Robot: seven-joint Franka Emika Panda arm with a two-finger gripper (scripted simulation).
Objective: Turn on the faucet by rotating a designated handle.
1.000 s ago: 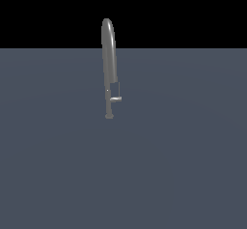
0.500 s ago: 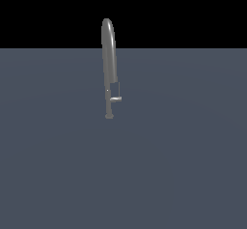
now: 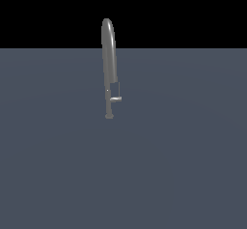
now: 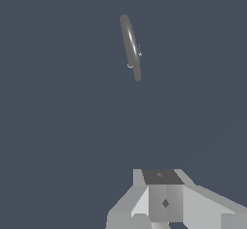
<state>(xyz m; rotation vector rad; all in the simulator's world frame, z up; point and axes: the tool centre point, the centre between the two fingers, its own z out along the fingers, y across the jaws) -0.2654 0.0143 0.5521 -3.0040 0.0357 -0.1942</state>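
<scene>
No readable text, labels or numbers anywhere.

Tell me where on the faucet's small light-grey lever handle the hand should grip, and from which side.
Grip the free outer end of the short light-grey lever handle, coming in from the exterior view's right. It juts sideways that way from the lower stem of the tall grey gooseneck faucet, so the stem likely blocks the opposite side.

Only the wrist view shows any of the robot: a blocky, pale-grey and white gripper body [image 4: 164, 201] with flat angled facets; a darker grey square top panel; a small dark diamond mark on its front face; fingertips out of frame.
</scene>
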